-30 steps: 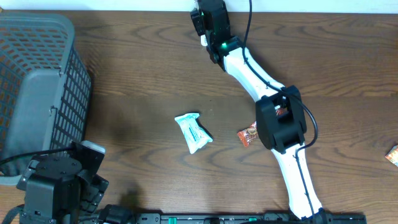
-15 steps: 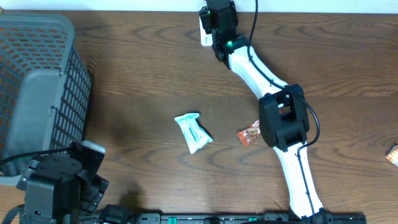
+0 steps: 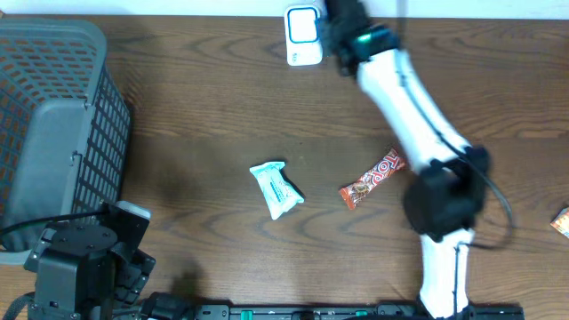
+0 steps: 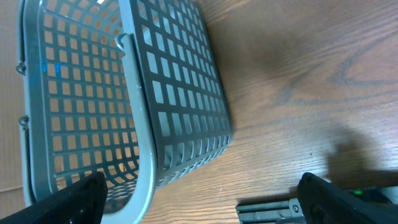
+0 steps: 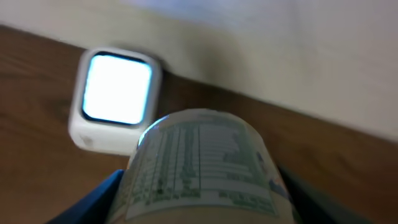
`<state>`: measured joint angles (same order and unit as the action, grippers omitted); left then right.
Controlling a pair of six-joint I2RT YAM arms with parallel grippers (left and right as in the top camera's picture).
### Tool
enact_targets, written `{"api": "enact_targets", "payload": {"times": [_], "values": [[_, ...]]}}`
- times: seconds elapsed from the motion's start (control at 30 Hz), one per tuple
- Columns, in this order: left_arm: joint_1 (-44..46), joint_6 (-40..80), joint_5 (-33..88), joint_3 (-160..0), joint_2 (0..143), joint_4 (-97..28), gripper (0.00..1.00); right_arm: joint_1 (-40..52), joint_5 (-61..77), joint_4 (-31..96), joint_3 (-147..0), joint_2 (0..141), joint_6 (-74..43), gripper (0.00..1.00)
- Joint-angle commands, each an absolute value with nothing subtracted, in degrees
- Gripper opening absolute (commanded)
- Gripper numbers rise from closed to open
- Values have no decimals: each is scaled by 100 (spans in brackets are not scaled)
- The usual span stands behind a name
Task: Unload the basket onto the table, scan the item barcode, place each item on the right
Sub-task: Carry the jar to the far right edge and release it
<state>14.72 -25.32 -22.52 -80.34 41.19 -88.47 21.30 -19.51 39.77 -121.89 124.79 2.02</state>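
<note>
A round container (image 5: 202, 165) with a white and green printed label fills the right wrist view, and my right gripper (image 5: 205, 202) is shut on it, one finger on each side. Just beyond it and to the left sits the white scanner (image 5: 117, 99) with its lit screen. In the overhead view the scanner (image 3: 303, 34) stands at the table's far edge, with my right gripper (image 3: 348, 27) immediately to its right; the container is hidden under the arm there. My left gripper (image 4: 202, 208) is open and empty at the near left.
A grey mesh basket (image 3: 53, 124) fills the left side, close to the left gripper (image 4: 143, 124). A blue-white packet (image 3: 277, 188) and an orange candy bar (image 3: 372, 180) lie mid-table. Another orange wrapper (image 3: 560, 220) lies at the right edge.
My right arm has swung to the right with the container, uncovering the scanner and the whole candy bar. The left arm has not moved.
</note>
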Motion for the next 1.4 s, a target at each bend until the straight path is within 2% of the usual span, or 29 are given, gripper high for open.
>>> {"api": "enact_targets", "payload": {"times": [0.0, 0.27, 0.63, 0.87, 1.2, 1.37], "values": [[1448, -2480, -2248, -8068, 4119, -8849, 98, 1369, -2200, 4919, -12278, 11898, -845, 61], [1448, -2480, -2248, -8068, 4119, -8849, 98, -456, -1699, 6917, -12276, 11952, -1900, 61], [1448, -2480, -2248, -8068, 4119, -8849, 98, -2427, -1017, 7658, -12256, 12488, -2112, 61], [1448, -2477, -2248, -8068, 4119, -8849, 98, -3107, -991, 7629, -12245, 13063, -1944, 61], [1448, -2480, -2248, -8068, 4119, -8849, 98, -3601, -843, 7288, -12245, 14016, -1293, 60], [1448, -2480, -2248, -8068, 4119, -8847, 98, -3774, -849, 7290, -12245, 14258, -1103, 66]]}}
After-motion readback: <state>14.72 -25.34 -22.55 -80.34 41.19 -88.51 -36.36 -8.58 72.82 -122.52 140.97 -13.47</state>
